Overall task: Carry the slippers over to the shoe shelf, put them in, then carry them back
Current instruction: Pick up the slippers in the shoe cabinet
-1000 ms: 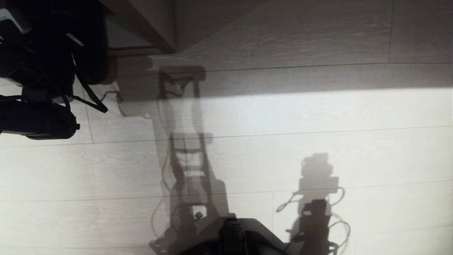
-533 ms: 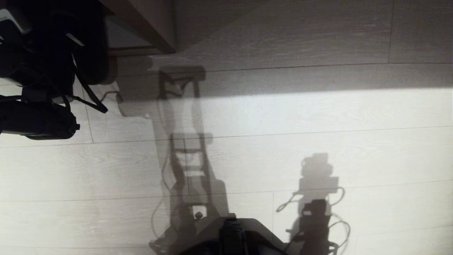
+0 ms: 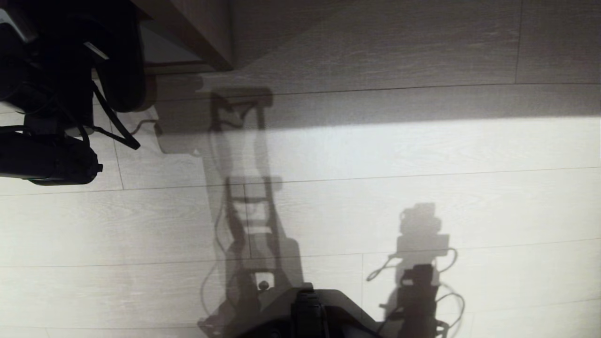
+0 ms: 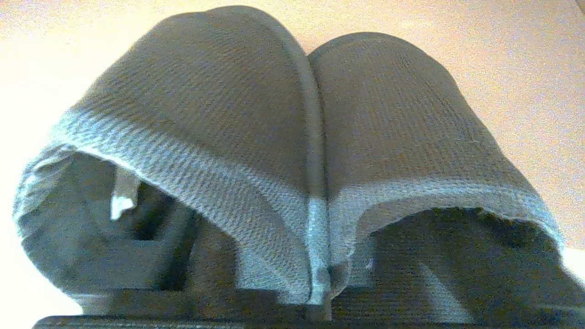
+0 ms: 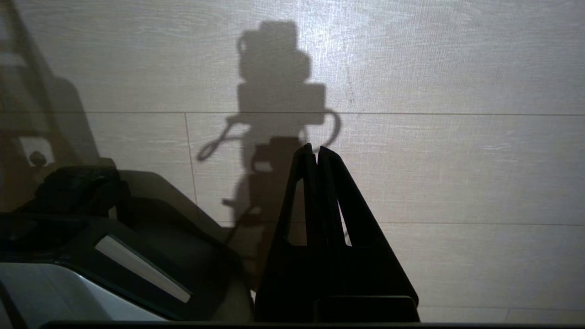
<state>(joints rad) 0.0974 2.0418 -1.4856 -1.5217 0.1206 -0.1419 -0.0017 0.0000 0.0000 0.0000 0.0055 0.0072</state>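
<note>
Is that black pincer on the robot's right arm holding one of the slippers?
No: the right gripper has its two fingers pressed together over bare floor with nothing between them, while both slippers show in the left wrist view.

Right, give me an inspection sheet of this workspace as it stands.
Surface: pale wood-plank floor, sunlit, crossed by the robot's shadows.
Job's things: slippers side by side, touching, openings toward the left wrist camera.
Clutter: nothing seen.
End effectors: left end effector right at the slippers' openings; right end effector shut, parked over the floor.
Cables: black cable hanging off the left arm.
Surroundings: brown-edged wooden furniture corner; robot base.
</note>
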